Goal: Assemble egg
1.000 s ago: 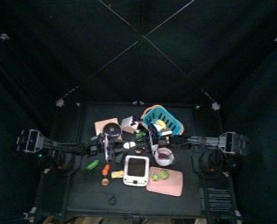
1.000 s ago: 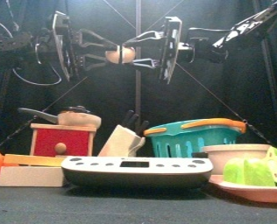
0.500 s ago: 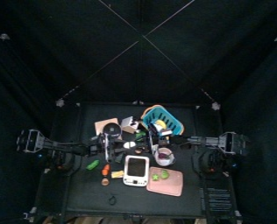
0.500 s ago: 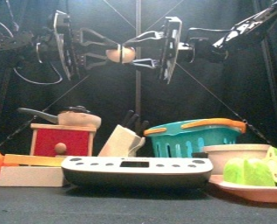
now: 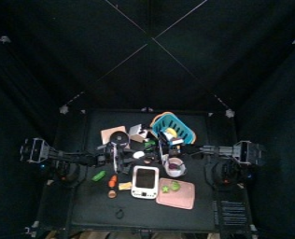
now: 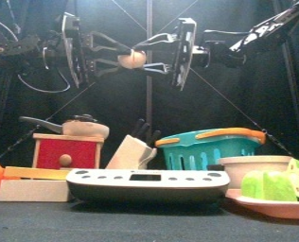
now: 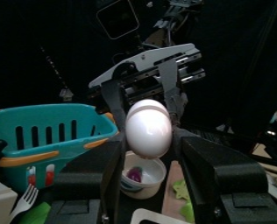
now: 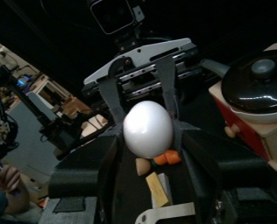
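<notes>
I see the smooth white plastic egg [image 6: 134, 59] high above the table, its seam visible, gripped between the left gripper [image 7: 147, 166] and right gripper [image 8: 145, 171], both clenched on it, while the teal slotted basket [image 6: 210, 148] conceals its contents.

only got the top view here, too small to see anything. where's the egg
Observer: The egg is up in the air between the two grippers, well above the table things, in the front view.
Operator: who's holding it
Observer: Both wrist views show it between both pairs of jaws; the left gripper and right gripper face each other around it.
Operator: does it look whole
Observer: In the left wrist view it reads as one smooth white egg; I can make out a seam.
</notes>
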You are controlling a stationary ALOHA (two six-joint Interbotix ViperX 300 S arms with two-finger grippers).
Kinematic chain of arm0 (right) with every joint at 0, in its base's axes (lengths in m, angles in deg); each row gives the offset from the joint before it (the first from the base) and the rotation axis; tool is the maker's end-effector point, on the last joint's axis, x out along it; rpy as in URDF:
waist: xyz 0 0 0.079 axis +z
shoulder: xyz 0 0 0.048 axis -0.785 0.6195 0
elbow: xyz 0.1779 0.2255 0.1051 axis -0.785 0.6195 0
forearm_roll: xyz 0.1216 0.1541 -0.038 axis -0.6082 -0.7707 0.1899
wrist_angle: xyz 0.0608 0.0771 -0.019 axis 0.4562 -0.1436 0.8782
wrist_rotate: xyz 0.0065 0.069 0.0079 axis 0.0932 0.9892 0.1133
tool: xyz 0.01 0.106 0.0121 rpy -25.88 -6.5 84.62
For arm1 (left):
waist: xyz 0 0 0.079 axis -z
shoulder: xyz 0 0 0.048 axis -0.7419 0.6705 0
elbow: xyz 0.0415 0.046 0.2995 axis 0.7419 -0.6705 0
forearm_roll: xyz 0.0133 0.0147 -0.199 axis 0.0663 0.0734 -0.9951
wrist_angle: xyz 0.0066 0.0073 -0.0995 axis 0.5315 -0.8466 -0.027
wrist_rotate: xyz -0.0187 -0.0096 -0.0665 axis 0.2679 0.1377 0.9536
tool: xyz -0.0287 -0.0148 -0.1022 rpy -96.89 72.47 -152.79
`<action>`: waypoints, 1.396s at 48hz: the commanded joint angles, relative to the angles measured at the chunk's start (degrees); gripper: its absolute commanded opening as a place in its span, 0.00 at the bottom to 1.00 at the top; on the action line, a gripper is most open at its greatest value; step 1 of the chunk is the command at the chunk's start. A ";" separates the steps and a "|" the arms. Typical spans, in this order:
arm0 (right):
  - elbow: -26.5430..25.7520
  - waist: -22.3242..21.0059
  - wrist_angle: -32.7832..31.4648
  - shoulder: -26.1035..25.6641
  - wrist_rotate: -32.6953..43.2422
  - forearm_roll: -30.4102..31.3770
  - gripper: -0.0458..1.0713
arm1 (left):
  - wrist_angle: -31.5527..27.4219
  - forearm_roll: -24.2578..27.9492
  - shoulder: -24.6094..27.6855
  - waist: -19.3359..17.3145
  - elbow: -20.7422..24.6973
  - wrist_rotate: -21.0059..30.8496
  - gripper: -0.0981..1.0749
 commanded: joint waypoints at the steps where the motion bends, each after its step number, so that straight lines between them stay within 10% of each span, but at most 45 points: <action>1: -1.41 -0.35 0.53 -1.93 -0.18 0.00 0.61 | 1.05 0.00 -0.70 -0.09 0.62 -0.09 0.65; 53: -2.29 -0.35 2.46 -0.53 -0.18 0.09 0.61 | 1.93 0.26 0.70 -0.44 1.49 -0.18 0.65; 67: -1.58 -0.35 2.55 -0.53 -0.18 0.00 0.61 | 1.93 1.32 0.53 -0.26 0.70 0.00 0.80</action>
